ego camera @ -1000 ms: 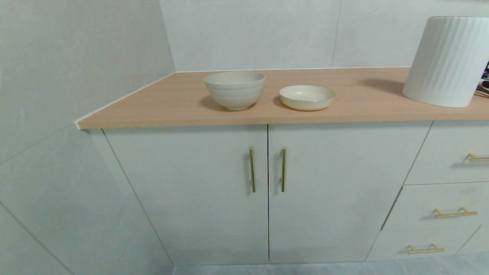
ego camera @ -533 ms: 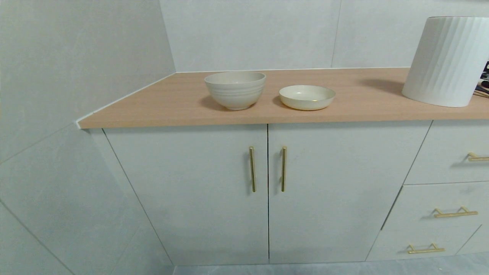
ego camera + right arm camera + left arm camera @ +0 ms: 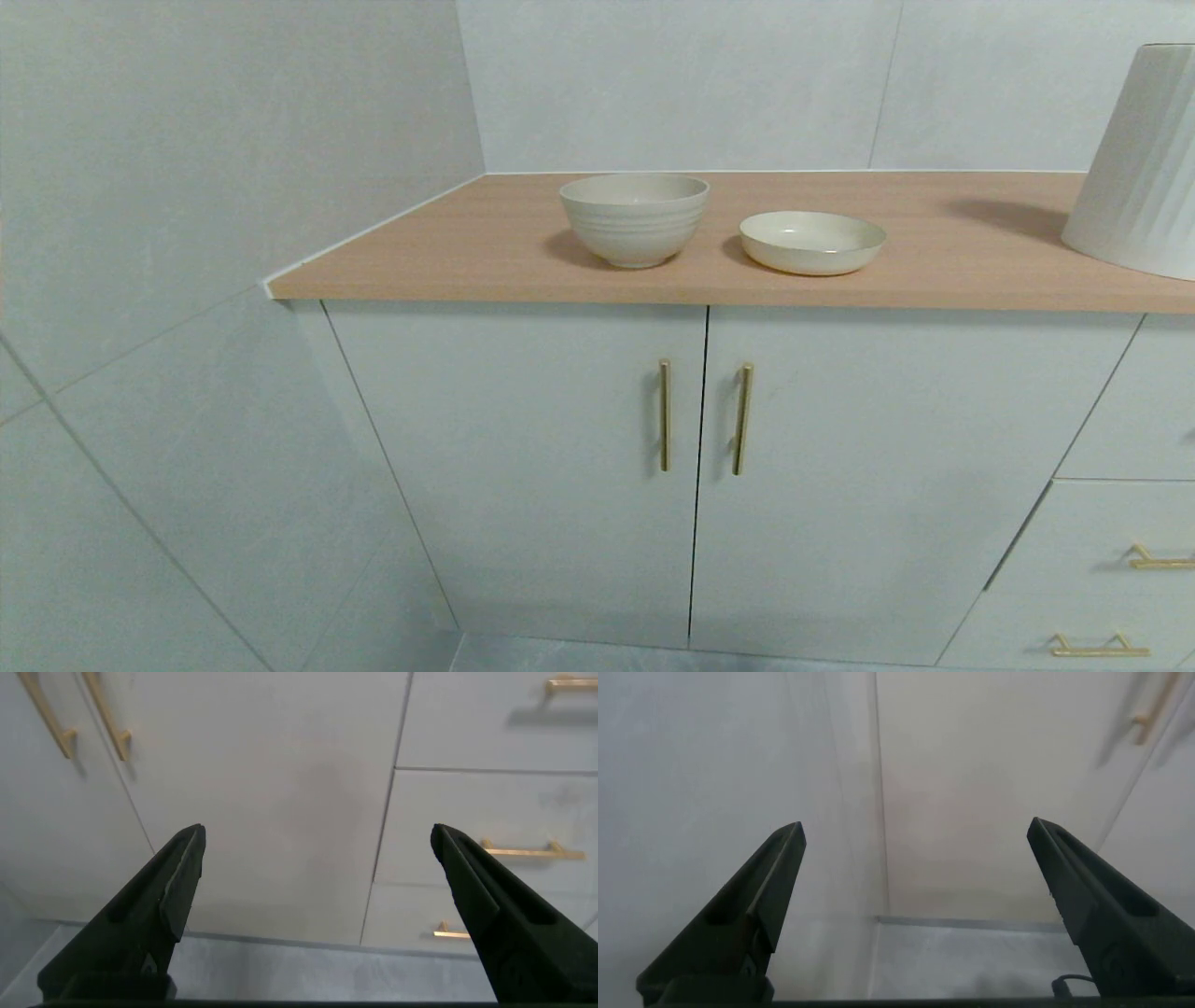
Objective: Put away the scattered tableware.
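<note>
Head view: ribbed bowl [image 3: 634, 217] and shallow dish [image 3: 812, 242] on table [image 3: 448, 257]

Bowl sits left of dish, near but apart, above closed cabinet doors [image 3: 523, 448]. Left pincer [image 3: 915, 829]: fingers wide apart, empty, low by wall [image 3: 710, 765] and floor [image 3: 971, 952]. Right pincer [image 3: 318, 831]: fingers wide apart, empty, facing drawer fronts [image 3: 495, 821].

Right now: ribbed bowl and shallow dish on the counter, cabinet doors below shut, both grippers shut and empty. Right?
No: both grippers are open, not shut. The wrist views show the left gripper and right gripper with jaws spread wide, empty. The rest holds: in the head view the ribbed bowl and shallow dish sit on the counter, cabinet doors below shut.
</note>
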Available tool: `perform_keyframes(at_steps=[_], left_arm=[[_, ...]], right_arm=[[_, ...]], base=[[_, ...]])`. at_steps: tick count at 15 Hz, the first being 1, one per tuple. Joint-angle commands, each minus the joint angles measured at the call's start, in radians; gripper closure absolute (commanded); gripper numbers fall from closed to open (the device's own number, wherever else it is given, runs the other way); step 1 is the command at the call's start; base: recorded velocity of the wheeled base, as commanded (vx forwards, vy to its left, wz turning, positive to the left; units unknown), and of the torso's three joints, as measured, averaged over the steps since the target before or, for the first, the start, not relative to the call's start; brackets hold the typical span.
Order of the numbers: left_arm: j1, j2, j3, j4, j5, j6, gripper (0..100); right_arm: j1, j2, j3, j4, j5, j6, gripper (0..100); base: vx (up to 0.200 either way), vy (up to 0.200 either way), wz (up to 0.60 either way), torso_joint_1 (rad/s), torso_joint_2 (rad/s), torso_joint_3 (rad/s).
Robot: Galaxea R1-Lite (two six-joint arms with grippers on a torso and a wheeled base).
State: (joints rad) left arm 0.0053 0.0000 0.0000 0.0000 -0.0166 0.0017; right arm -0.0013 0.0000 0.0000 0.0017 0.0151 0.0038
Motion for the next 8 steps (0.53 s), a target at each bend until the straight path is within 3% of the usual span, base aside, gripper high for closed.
perform_keyframes(at_steps=[1,8], left_arm=[[0.001,0.000,-0.002,0.000,0.000,0.000,0],[-0.001,0.000,0.000,0.000,0.000,0.000,0]], right_arm=[[0.000,0.000,0.000,0.000,0.000,0.001,0],[0.000,0.000,0.000,0.000,0.000,-0.001,0]], base=[[0.000,0.000,0.00,0.000,0.00,0.000],[0.000,0.000,0.00,0.000,0.00,0.000]])
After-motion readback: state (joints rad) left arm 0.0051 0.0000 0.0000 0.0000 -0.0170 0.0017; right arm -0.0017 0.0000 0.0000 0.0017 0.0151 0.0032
